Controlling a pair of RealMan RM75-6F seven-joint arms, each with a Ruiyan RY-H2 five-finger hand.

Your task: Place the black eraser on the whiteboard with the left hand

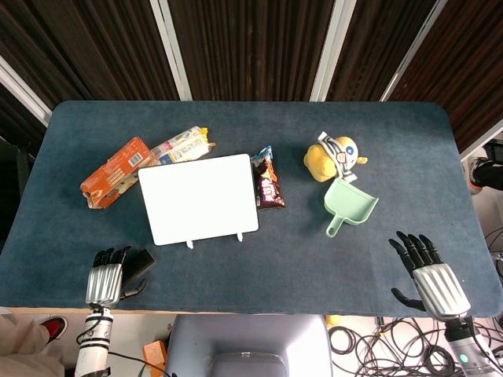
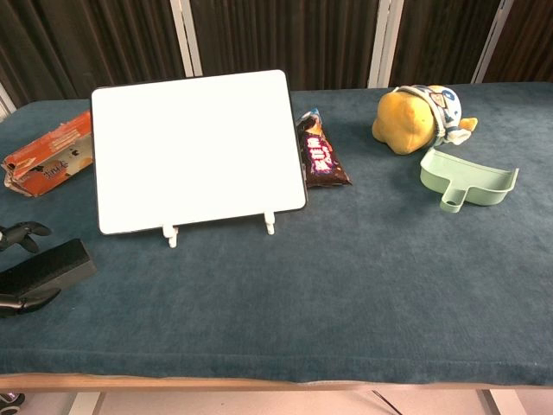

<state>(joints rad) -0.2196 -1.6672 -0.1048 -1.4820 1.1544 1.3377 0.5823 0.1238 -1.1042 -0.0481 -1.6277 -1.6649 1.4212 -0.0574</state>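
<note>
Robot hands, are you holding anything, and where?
The left hand grips the black eraser by its near end, fingers on both sides. The right hand holds nothing.

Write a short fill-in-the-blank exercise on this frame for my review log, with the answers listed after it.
1. The left hand has its fingers at the black ____, near the table's front edge.
2. The whiteboard has ____ lying on its white surface.
3. The green dustpan lies just in front of the ____ plush toy.
4. The right hand holds ____, its fingers spread.

Missing words: eraser; nothing; yellow; nothing
</note>
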